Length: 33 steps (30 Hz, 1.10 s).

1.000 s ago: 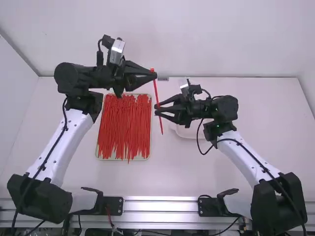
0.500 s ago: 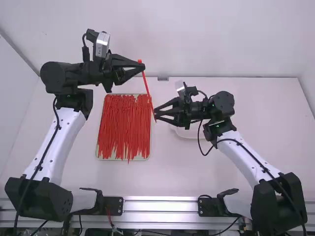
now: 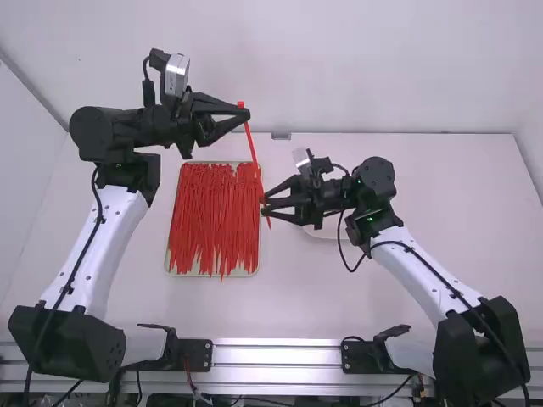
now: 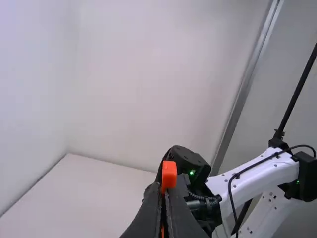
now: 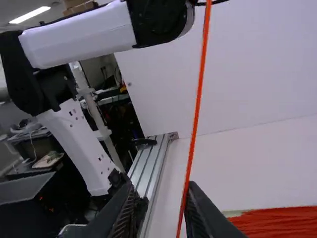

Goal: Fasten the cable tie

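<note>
My left gripper [image 3: 241,116] is raised above the far edge of the tray and is shut on the square head of a red cable tie [image 3: 254,165]. The strap hangs down and slightly to the right, over the tray's right edge. In the left wrist view the orange head [image 4: 169,174] sticks out above the closed fingertips of the left gripper [image 4: 163,192]. My right gripper [image 3: 265,203] points left at the strap's lower part, its fingers open on either side of it. The right wrist view shows the strap [image 5: 196,114] running between the spread fingers of the right gripper [image 5: 159,187], close to one finger.
A flat tray [image 3: 259,259] holds a thick pile of dozens of red cable ties [image 3: 212,216] at the table's middle left. A small white dish [image 3: 321,232] lies below the right gripper's wrist. The table's right half and front are bare.
The left gripper lifted the tie up and to the left, then held still. The right gripper moved left until its open fingers straddle the strap's lower part.
</note>
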Each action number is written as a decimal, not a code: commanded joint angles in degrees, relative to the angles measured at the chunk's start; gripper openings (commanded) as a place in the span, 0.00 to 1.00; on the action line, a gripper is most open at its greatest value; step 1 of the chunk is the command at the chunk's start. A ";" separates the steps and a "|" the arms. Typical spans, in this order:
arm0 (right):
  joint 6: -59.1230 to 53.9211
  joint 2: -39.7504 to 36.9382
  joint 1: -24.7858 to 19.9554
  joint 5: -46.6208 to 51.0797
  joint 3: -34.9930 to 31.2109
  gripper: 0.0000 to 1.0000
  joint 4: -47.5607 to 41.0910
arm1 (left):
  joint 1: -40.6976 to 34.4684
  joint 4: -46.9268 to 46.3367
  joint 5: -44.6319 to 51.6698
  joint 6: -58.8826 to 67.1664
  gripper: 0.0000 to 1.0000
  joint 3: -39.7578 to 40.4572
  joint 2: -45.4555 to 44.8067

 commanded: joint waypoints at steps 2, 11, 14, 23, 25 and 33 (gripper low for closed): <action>-0.68 -0.09 0.74 -0.52 1.55 0.29 -0.94 | -0.15 0.66 -1.46 -1.51 0.01 1.64 0.04; -3.23 -0.09 2.14 -0.57 1.55 0.10 -3.85 | 0.24 0.61 -1.75 -1.64 0.01 1.64 0.00; -3.04 -0.09 1.42 -0.57 1.55 0.00 -3.87 | 0.04 0.66 -1.73 -2.25 0.01 1.64 0.00; -3.06 -0.09 1.75 -2.10 1.55 0.00 -3.82 | -0.13 1.09 -1.75 -2.62 0.01 1.64 0.00; -3.08 -0.09 1.81 -2.08 1.55 0.00 -3.91 | -0.15 1.09 -1.97 -3.04 0.02 1.64 0.00; -3.30 -0.09 1.03 -2.23 1.55 0.00 -4.28 | -0.15 0.00 -1.70 -2.71 0.02 1.64 0.04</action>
